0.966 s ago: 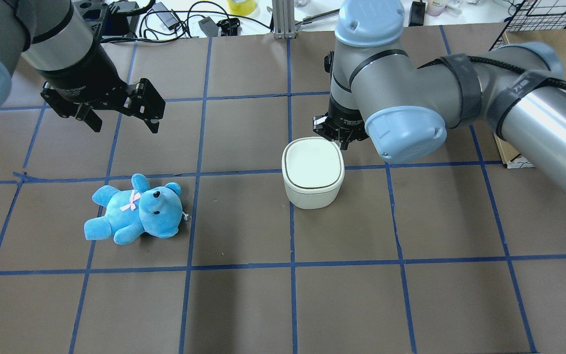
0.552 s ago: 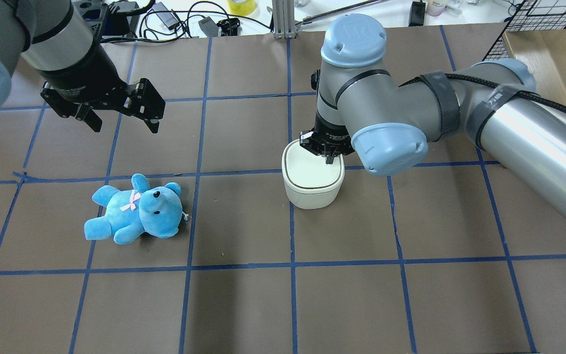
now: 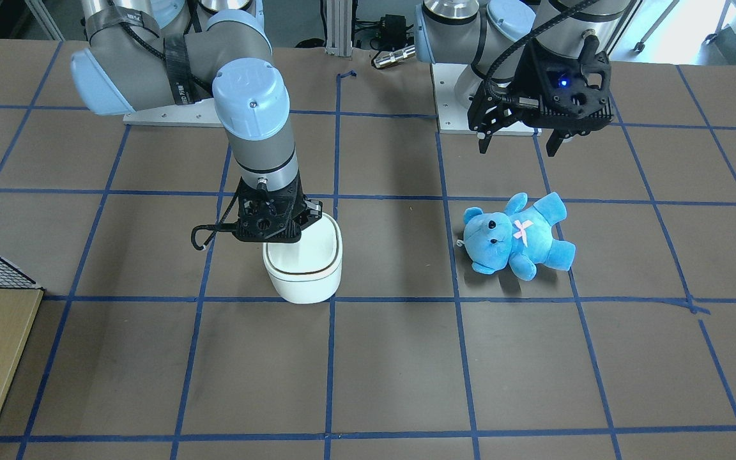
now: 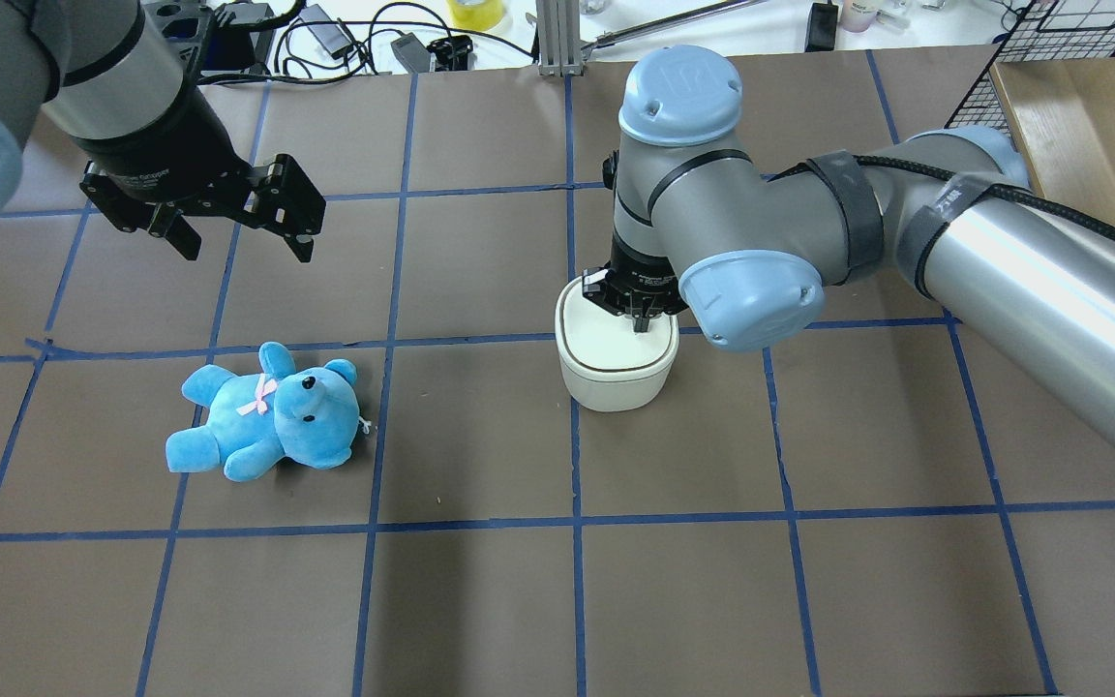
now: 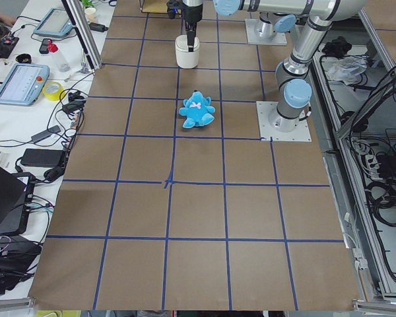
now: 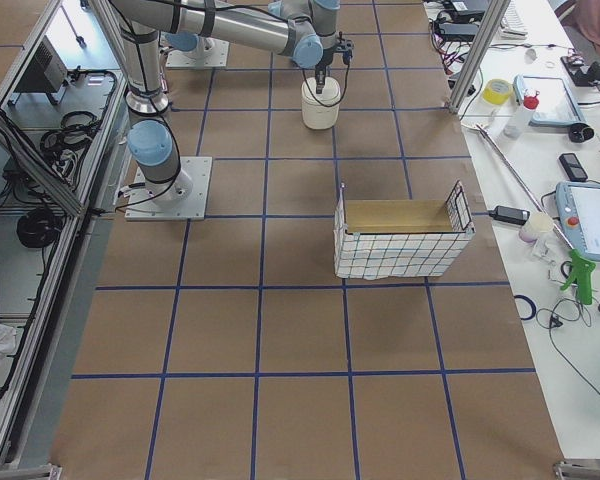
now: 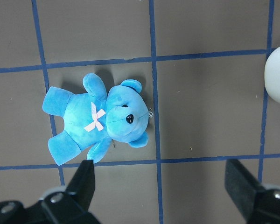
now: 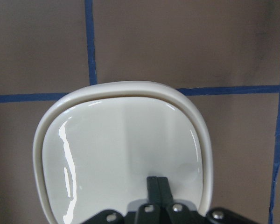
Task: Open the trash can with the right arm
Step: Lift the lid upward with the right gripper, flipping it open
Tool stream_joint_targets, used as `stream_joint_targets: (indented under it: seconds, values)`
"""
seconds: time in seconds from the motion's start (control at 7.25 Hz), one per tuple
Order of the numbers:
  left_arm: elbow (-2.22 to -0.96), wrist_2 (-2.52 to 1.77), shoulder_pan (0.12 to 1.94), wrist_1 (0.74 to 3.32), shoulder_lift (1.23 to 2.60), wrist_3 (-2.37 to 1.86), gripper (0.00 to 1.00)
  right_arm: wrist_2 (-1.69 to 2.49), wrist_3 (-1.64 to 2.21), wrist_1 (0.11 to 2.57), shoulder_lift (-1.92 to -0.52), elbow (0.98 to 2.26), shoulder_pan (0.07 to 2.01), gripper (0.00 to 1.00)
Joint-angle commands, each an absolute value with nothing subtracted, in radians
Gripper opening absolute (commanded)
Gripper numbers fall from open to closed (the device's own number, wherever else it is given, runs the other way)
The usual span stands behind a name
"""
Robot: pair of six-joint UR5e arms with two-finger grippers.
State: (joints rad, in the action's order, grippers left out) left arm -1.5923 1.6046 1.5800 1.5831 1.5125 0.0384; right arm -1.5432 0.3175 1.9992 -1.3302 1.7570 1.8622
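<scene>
The white trash can stands near the table's middle with its lid down; it also shows in the front view and the right wrist view. My right gripper is shut, fingers pressed together, pointing straight down over the far part of the lid. I cannot tell whether the tips touch the lid. My left gripper is open and empty, hovering above the table beyond the blue teddy.
The blue teddy lies on its back left of the can, under the left wrist camera. A wire basket with a wooden box stands at the far right. Cables and tools lie along the table's far edge.
My right gripper has moved from behind the can's far right corner to over the lid, and lower. The left arm, the teddy and the can have not moved.
</scene>
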Motion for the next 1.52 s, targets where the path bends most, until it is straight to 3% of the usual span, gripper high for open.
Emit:
stream_joint_targets:
  seconds: [0.0,0.14,0.28,0.41,0.55,0.97,1.38]
  values:
    - [-1.592,1.605,1.58,1.583,1.513,0.04,1.0,-1.543,0.318,1.999,-1.322,1.761,1.862,0.0]
    - [-1.592,1.605,1.58,1.583,1.513,0.038,1.0,-1.545,0.318,1.999,-1.324,1.759,1.862,0.0]
    - [-1.592,1.605,1.58,1.583,1.513,0.04,1.0,-1.555,0.318,1.991,-1.337,1.741,1.861,0.17]
    - [-1.592,1.605,1.58,1.583,1.513,0.038,1.0,-1.551,0.316,1.988,-1.382,1.709,1.861,0.8]
    - [-1.592,1.605,1.58,1.583,1.513,0.038,1.0,-1.548,0.313,1.935,-1.419,1.662,1.852,1.0]
    - [-1.592,1.605,1.58,1.583,1.513,0.04,1.0,-1.58,0.293,1.665,-1.445,1.432,1.777,1.0]
    - [-1.592,1.605,1.58,1.583,1.513,0.04,1.0,-1.585,0.1,1.6,-1.474,1.381,1.613,1.0]
